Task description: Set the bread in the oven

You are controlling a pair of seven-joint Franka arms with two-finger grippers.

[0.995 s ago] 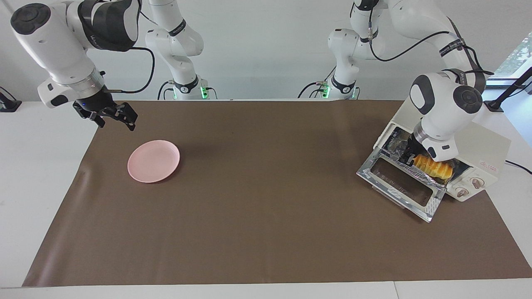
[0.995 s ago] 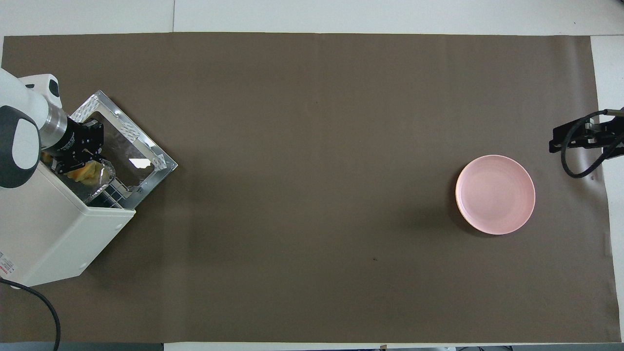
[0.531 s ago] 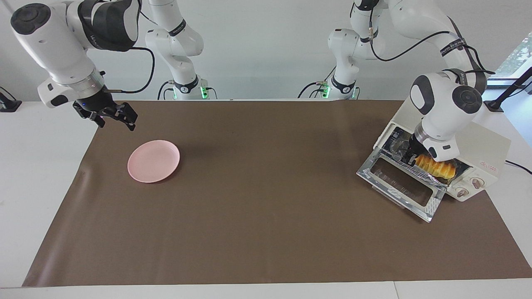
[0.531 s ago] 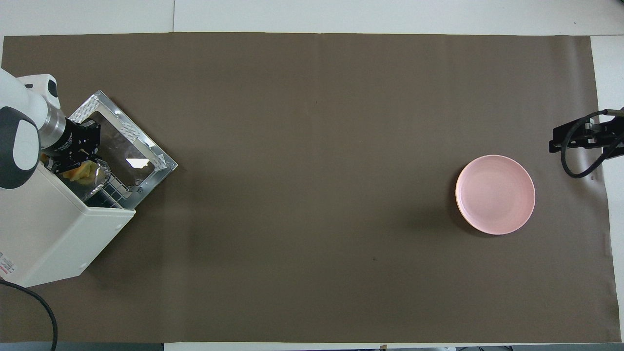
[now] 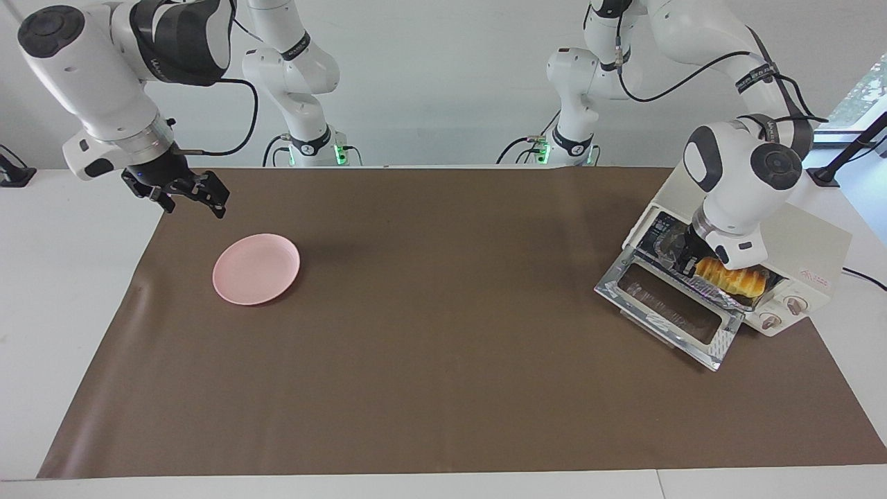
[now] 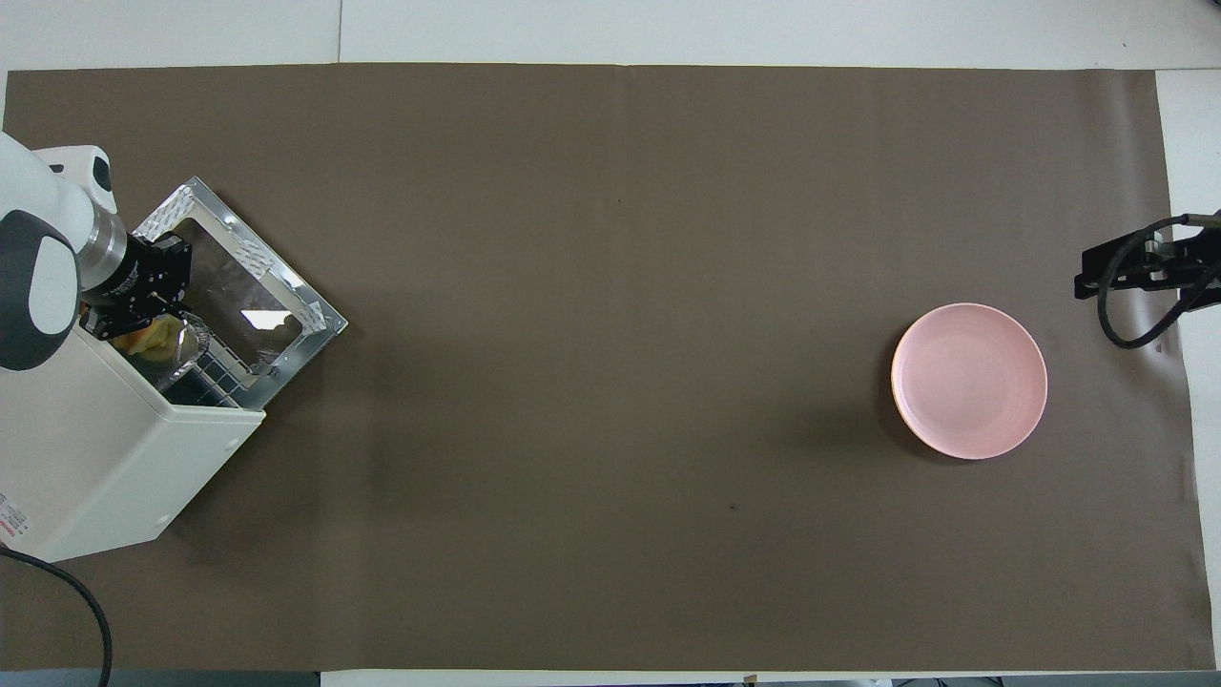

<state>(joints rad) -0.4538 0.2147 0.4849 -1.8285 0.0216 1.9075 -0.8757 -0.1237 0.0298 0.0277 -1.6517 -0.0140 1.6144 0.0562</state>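
The golden ridged bread (image 5: 734,279) lies on a crinkled foil tray (image 5: 710,292) in the mouth of the cream-white oven (image 5: 811,253), whose glass door (image 5: 669,305) hangs open and flat. My left gripper (image 5: 684,258) is at the tray's end nearer the robots, shut on its rim, just inside the oven's opening. In the overhead view the bread (image 6: 153,334) and the tray (image 6: 186,343) peek out from under the left gripper (image 6: 157,310) and the oven's top (image 6: 105,448). My right gripper (image 5: 195,205) waits open and empty in the air over the mat's edge.
A round pink plate (image 5: 256,269), empty, lies on the brown mat toward the right arm's end, and shows in the overhead view (image 6: 968,380). The oven's open door (image 6: 248,286) juts out onto the mat. A black cable (image 6: 57,592) runs from the oven.
The left gripper has slid the foil tray and bread deeper into the oven; less of both shows from above. The right arm has not moved.
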